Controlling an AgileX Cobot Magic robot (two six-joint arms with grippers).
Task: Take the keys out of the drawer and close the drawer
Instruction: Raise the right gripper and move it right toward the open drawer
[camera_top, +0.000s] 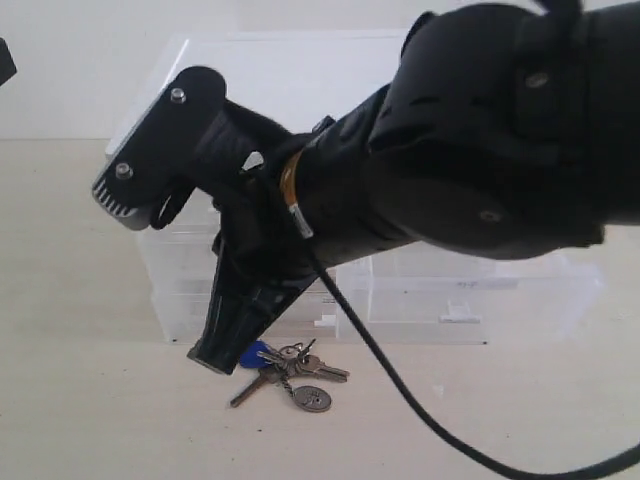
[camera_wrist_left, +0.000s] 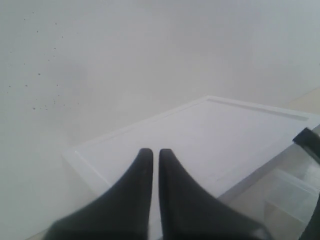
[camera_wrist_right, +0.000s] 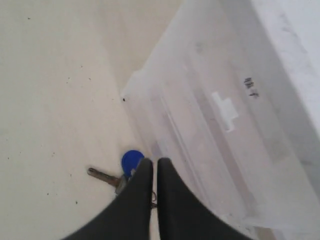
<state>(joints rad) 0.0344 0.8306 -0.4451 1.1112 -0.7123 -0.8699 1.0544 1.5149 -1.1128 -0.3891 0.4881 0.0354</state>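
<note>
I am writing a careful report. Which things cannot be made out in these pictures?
1. Right wrist view: the right gripper covers part of the keys; the small label on the drawer is too blurred to read.
2. Exterior view: the right arm hides much of the drawer unit, so the drawer cannot be seen in full.
3. Left wrist view: the keys lie outside the frame.

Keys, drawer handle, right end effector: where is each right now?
keys (camera_top: 303, 363), exterior view, middle of the bunch.
drawer handle (camera_wrist_right: 225, 111), right wrist view, on the white tab.
right end effector (camera_wrist_right: 151, 161), right wrist view, between its fingertips.
</note>
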